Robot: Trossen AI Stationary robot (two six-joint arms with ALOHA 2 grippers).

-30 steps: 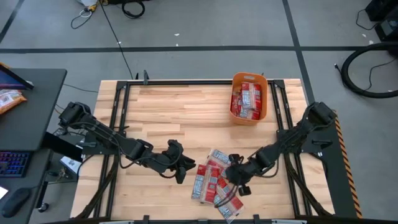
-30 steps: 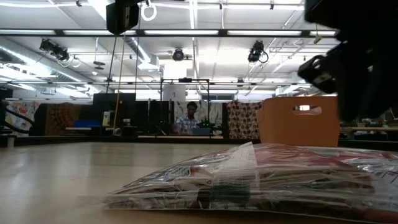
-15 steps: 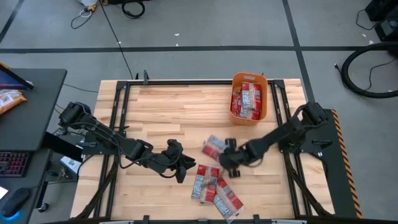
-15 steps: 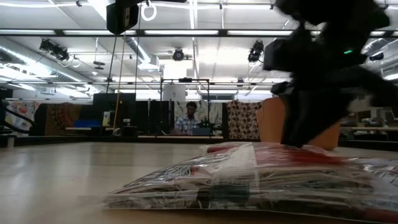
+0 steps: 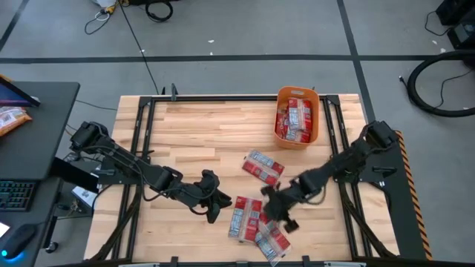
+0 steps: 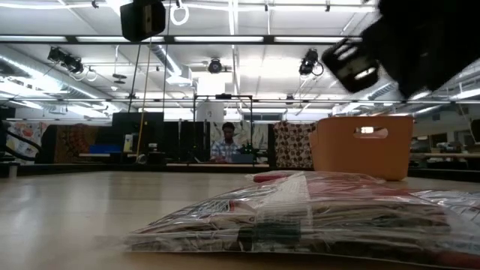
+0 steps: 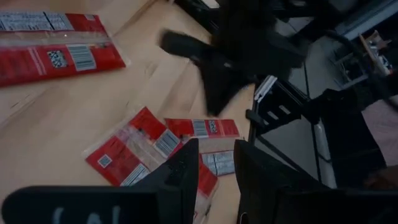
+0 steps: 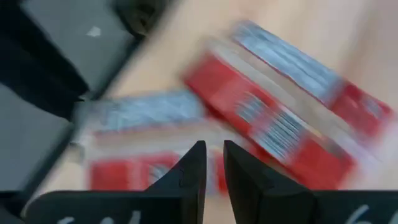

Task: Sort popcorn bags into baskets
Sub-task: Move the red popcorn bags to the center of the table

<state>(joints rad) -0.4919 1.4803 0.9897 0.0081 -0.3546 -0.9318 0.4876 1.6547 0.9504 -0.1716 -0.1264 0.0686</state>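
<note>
The orange basket [image 5: 298, 117] [image 6: 364, 146] stands at the table's far right, with several red popcorn bags [image 5: 294, 119] inside. One bag [image 5: 262, 167] lies flat on its own mid-table. A heap of two bags [image 5: 252, 222] [image 6: 300, 217] [image 7: 149, 146] [image 8: 273, 118] lies near the near edge. My right gripper [image 5: 273, 213] [image 8: 214, 174] hovers over the heap's right part, fingers shut and holding nothing. My left gripper [image 5: 217, 202] [image 7: 216, 180] waits just left of the heap, partly open and well above the wood.
Black metal rails [image 5: 141, 141] run along the table's left and right sides. Bare wood [image 5: 208, 133] spreads over the far-left half. A dark desk [image 5: 30, 148] with an orange snack bag [image 5: 11, 119] stands off the table's left. A person [image 6: 227, 142] sits far behind.
My right gripper carried one bag from the heap toward the far edge. It then swung back toward the near edge, over the heap. That bag now lies flat on its own mid-table, apart from the gripper. The rest of the heap stayed put.
</note>
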